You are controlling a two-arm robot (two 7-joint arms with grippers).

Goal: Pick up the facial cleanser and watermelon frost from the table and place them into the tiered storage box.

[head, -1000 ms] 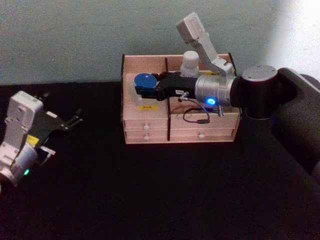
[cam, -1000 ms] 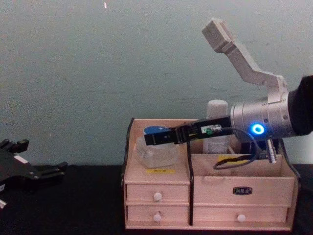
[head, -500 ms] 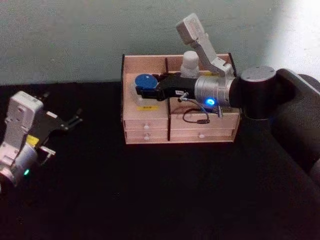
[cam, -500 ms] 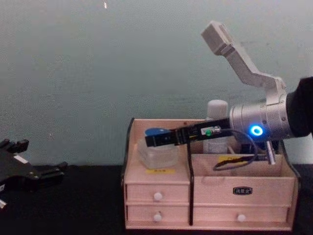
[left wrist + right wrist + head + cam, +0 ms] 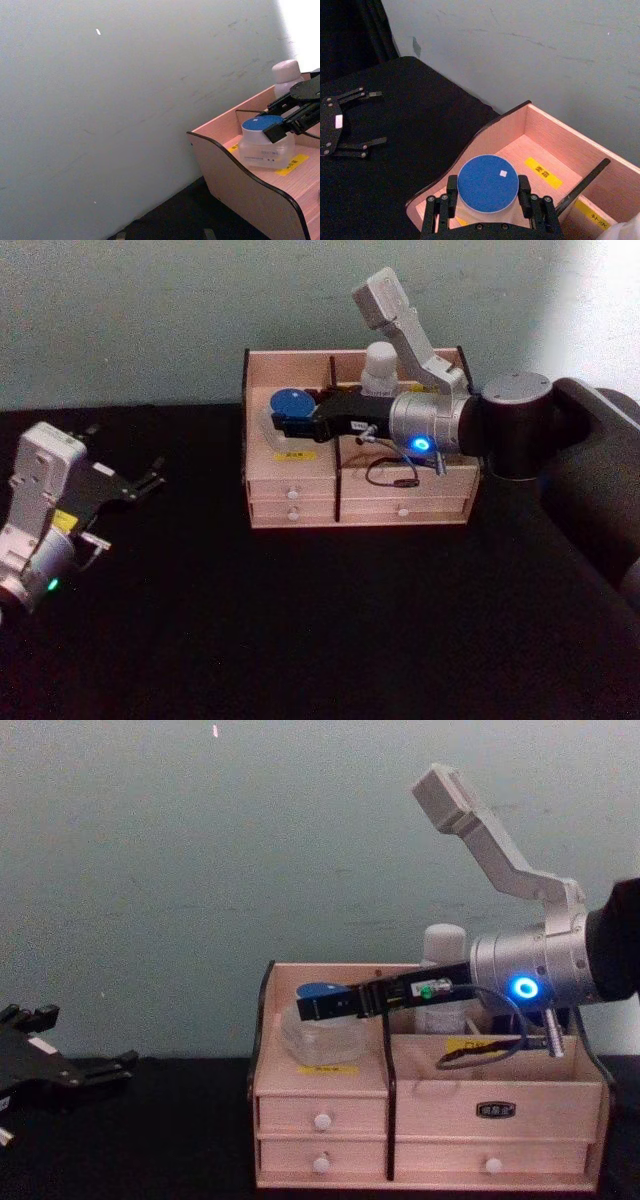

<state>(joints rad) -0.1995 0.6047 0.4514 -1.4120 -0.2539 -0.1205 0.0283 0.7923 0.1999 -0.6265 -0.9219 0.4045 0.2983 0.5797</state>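
setting the watermelon frost (image 5: 486, 182) into the tiered storage box (image 5: 300, 502)
right pincer (image 5: 487, 200) pinches it over the front-left compartment; next, let go

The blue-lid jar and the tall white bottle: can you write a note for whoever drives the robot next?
Right gripper: closed around the watermelon frost, which sits in the front left compartment of the tiered storage box.
Left gripper: open, parked over the table on the left.
Facial cleanser: standing upright in a rear compartment of the box.
Done: both items are in the box.
Left: release the jar and pull the right arm out.
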